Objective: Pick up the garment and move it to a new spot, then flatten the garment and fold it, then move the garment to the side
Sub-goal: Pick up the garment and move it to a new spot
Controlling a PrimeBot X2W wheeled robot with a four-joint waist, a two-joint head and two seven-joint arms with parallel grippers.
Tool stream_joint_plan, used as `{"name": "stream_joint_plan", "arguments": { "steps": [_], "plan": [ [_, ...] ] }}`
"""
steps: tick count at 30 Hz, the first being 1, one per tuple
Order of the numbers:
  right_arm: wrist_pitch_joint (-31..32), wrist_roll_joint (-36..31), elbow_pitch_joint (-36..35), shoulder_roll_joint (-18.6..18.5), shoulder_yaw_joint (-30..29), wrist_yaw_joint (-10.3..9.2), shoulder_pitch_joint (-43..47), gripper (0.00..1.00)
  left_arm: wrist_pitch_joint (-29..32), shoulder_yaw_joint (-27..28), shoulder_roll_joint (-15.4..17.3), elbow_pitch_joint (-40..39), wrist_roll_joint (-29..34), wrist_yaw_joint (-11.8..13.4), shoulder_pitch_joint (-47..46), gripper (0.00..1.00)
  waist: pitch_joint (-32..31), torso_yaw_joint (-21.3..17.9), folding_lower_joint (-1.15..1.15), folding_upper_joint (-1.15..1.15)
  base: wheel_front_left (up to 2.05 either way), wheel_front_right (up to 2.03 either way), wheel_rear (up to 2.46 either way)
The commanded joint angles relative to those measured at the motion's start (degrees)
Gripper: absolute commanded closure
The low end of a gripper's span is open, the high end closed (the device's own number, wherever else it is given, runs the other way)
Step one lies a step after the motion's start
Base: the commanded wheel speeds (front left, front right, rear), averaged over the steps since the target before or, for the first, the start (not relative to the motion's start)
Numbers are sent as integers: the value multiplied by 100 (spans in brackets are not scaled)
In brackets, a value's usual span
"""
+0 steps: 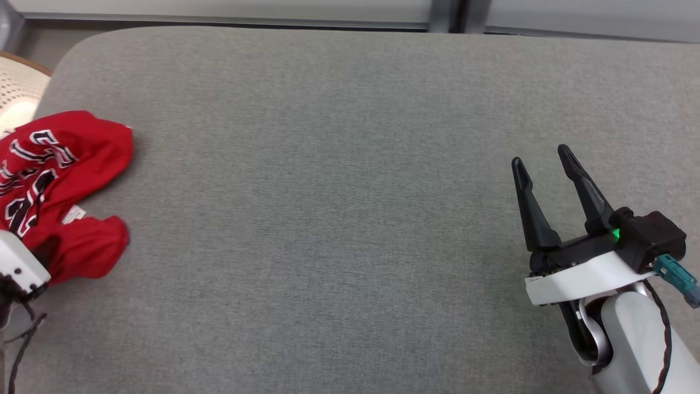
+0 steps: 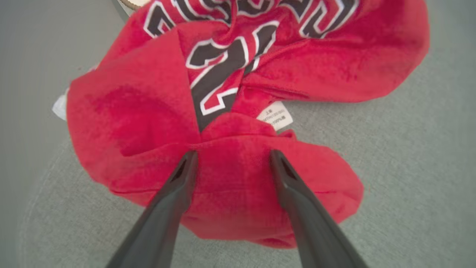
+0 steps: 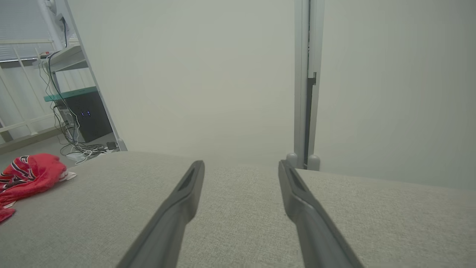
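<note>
**Head view: garment bunched at the cushion's left edge, not yet lifted**

The garment (image 1: 60,186), a red jersey with black-and-white lettering, lay crumpled at the left edge of the cushion (image 1: 328,219). In the left wrist view the left gripper (image 2: 232,154) stood spread, its fingers (image 2: 174,193) straddling a raised fold. Nothing was pinched, and contact with the cloth could not be confirmed. Judged: this was a set-up for the first grab, the ridge giving the fingers something to close on.

The right gripper (image 1: 540,155) hovered over the cushion's right part, likewise spread and empty, well apart from the garment. It was probably kept clear so the cushion's middle stayed free as the new spot.

The cushion was grey woven fabric, flat, with rounded corners. Beyond its far edge stood pale wall panels and a post (image 3: 305,93). Off its left were a shelf with cables (image 3: 74,111) and a woven item (image 1: 16,87).
</note>
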Motion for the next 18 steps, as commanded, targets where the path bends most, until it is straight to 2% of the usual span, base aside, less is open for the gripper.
{"name": "stream_joint_plan", "arguments": {
  "steps": [1, 4, 5, 6, 7, 18],
  "plan": [
    [-41, 38, 25, -7, -15, -2, -47, 0, 56, -46, 8, 225, -19, -95, -93, 0, 102, -132, 0, 0, 0, 0, 0],
    [-70, 46, 57, -8, -30, -2, -48, 0, 53, -106, 8, 484, -12, -184, -163, 0, 98, -135, 0, 0, 0, 0, 0],
    [-72, 42, 73, -9, -37, -2, -51, 0, 47, -137, 6, 556, 4, -209, -177, 25, 92, -129, 0, 0, 0, 0, 0],
    [-70, 39, 89, -7, -39, -1, -59, 0, 1, -165, 11, 617, 29, -229, -214, 73, 83, -120, 0, 0, 0, 0, 0],
    [-67, 37, 110, 0, -38, -2, -65, 0, -20, -188, 14, 662, 52, -244, -254, 100, 67, -107, 0, 0, 0, 0, 0],
    [-130, 119, 339, 93, 56, -2, 48, 0, -587, -616, 210, 659, 402, -439, -562, 100, -467, -43, 0, 0, 0, 0, 0]
  ]
}}
